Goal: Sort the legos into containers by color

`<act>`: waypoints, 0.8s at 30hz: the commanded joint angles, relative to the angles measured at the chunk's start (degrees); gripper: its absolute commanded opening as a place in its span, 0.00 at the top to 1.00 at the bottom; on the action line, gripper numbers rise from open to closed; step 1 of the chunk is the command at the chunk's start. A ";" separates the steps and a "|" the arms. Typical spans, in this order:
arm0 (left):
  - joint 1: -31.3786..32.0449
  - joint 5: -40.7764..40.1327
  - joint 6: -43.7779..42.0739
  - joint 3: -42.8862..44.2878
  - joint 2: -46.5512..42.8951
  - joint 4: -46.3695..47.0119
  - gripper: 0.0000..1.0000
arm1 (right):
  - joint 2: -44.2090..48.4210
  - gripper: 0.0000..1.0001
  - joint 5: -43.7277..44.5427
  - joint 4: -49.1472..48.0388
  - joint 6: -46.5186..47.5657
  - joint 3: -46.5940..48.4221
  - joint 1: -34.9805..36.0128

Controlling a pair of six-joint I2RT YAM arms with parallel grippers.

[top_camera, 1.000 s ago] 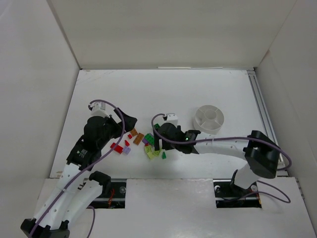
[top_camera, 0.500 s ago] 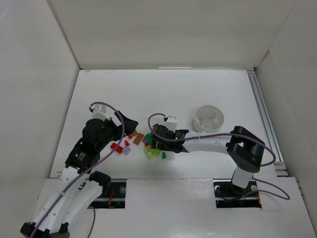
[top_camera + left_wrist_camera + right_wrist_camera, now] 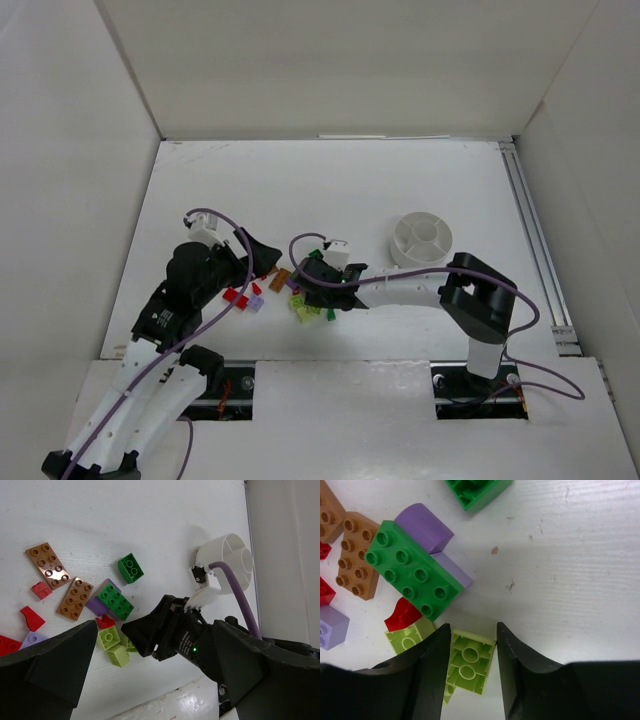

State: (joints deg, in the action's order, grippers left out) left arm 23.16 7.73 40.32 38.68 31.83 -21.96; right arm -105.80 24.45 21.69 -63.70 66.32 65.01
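The legos lie in a loose heap (image 3: 285, 290) between the arms. My right gripper (image 3: 472, 628) is down on the table, with its fingers pressed against both sides of an upside-down lime-yellow brick (image 3: 470, 662). Next to it are a green plate (image 3: 412, 575) on a lilac brick (image 3: 425, 525), a red piece (image 3: 402, 614) and an orange plate (image 3: 356, 555). My left gripper (image 3: 155, 645) hangs open above the heap, holding nothing. The containers are the wedges of a round white dish (image 3: 421, 240), which stands to the right of the heap.
My right gripper (image 3: 312, 298) and its purple cable (image 3: 235, 587) reach across under the left wrist camera. Red bricks (image 3: 237, 298) lie at the heap's left edge. White walls close in the table. A rail (image 3: 530, 240) runs along the right side.
My right gripper has moved left and down into the heap, and its fingers have closed in round the lime-yellow brick. My left arm has barely moved.
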 commanded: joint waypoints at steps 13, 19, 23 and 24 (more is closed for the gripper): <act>0.22 1.59 -1.03 -1.15 -0.55 2.27 0.00 | 7.08 0.81 5.95 -0.50 6.91 1.79 2.05; 0.22 2.90 -1.56 -1.14 1.38 2.88 0.00 | 19.38 0.82 21.32 -3.06 21.23 -1.46 2.05; 0.22 2.91 -1.56 -1.15 4.81 2.88 0.00 | 28.52 0.76 29.33 -4.20 33.44 -5.23 -0.22; 0.22 3.43 -1.56 -1.15 6.38 3.49 0.00 | 31.76 0.76 30.13 -4.81 37.12 -6.11 -1.28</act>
State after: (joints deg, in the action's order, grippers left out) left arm 23.16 9.69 39.64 37.91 35.97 -21.28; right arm -78.61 45.36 19.55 -38.98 62.78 65.80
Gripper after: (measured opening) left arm 0.997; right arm 0.436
